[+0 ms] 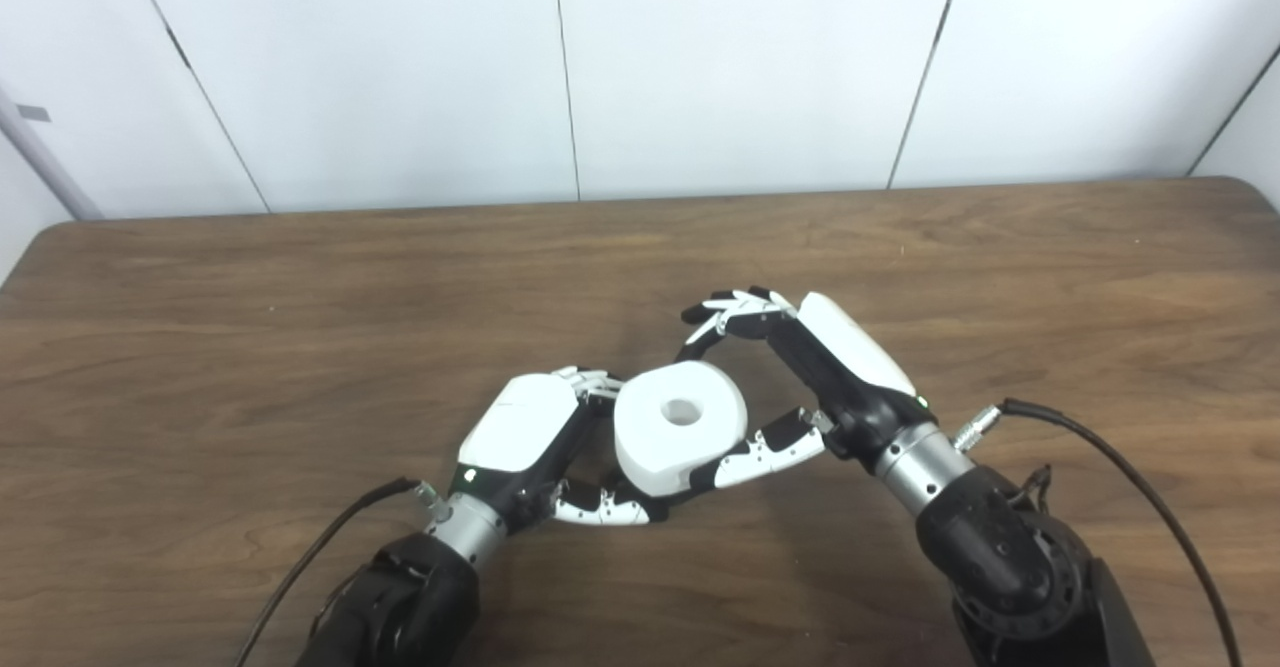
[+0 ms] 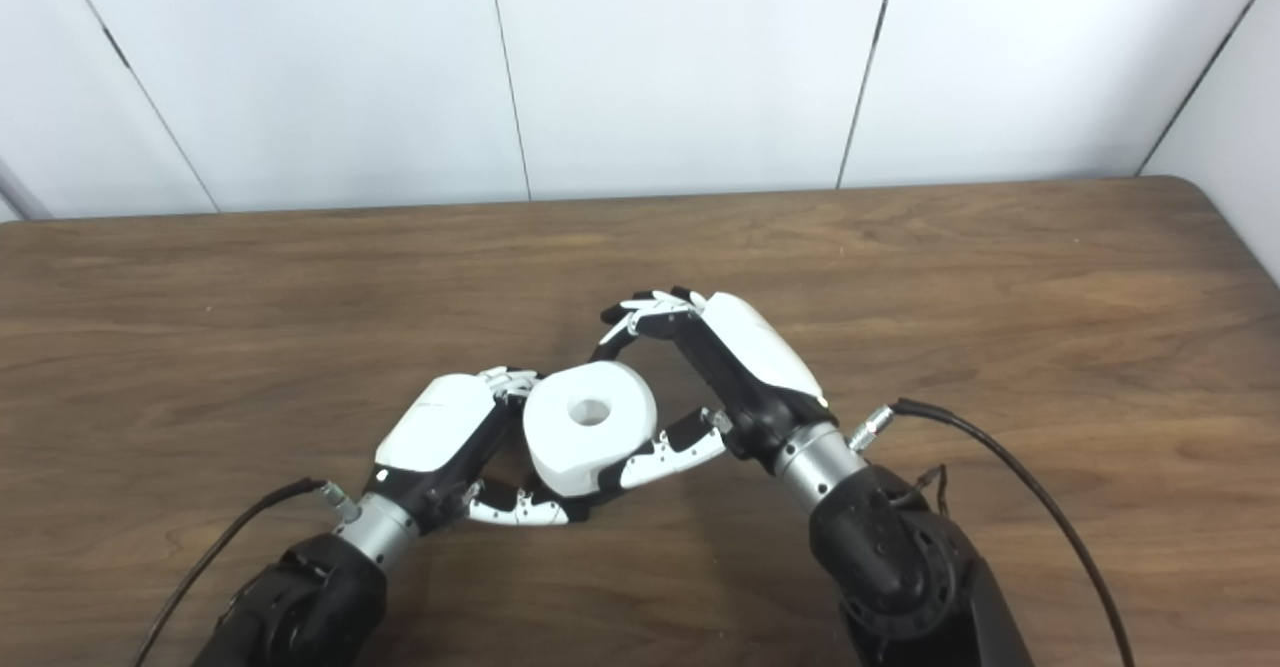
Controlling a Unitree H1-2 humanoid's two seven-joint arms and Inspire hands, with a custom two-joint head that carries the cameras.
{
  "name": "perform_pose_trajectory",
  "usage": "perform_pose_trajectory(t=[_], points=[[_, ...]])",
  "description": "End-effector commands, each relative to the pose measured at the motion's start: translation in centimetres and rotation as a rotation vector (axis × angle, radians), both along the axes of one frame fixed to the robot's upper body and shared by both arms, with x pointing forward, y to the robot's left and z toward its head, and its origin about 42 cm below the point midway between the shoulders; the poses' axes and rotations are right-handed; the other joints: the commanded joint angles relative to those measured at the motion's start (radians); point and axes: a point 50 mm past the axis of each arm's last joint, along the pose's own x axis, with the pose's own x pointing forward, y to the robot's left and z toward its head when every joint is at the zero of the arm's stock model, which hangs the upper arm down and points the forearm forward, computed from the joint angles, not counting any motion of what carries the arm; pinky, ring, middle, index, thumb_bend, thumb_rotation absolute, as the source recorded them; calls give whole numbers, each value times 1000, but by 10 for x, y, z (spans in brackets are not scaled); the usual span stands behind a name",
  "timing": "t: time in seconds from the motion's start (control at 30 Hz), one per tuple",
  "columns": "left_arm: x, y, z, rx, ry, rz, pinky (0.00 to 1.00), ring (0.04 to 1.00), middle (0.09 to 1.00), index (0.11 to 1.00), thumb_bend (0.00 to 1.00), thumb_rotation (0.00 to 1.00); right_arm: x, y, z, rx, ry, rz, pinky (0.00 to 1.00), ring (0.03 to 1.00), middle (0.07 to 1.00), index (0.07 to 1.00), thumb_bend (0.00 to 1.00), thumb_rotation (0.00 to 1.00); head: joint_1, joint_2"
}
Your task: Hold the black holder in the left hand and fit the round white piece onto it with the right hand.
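Observation:
The round white piece (image 1: 680, 427), a thick roll with a centre hole, is held just above the wooden table (image 1: 300, 327) between both hands. My left hand (image 1: 525, 427) is on its left. That hand's fingers curl in behind the piece and its thumb (image 1: 600, 512) reaches under it. The black holder is almost wholly hidden under the white piece, inside the left hand's grasp. My right hand (image 1: 810, 367) straddles the piece from the right. Its thumb (image 1: 765, 452) presses the near side and its fingers (image 1: 730, 315) arch over the far side.
Black cables trail from both wrists, one on the left (image 1: 320, 547) and one on the right (image 1: 1120, 467). The table's far edge meets a white panelled wall (image 1: 700, 67). Bare wood lies on all sides of the hands.

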Motion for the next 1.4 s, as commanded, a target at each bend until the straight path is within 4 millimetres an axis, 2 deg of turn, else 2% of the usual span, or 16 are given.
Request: perform_pose_trajectory(t=[0.0, 0.6, 1.37], points=[[-5, -4, -5, 33, 37, -27, 896, 833, 772, 484, 524, 55, 1, 3, 14, 11, -93, 22, 1000, 922, 822, 482, 525, 136, -1, -1], [-4, -2, -4, 37, 38, -26, 899, 833, 774, 484, 524, 55, 6, 8, 9, 17, -89, 9, 1000, 916, 818, 482, 525, 136, -4, -3], [-3, -2, -4, 35, 35, -27, 899, 832, 772, 484, 524, 55, 8, 4, 4, -7, -63, 0, 1000, 924, 814, 486, 525, 141, -10, -1]])
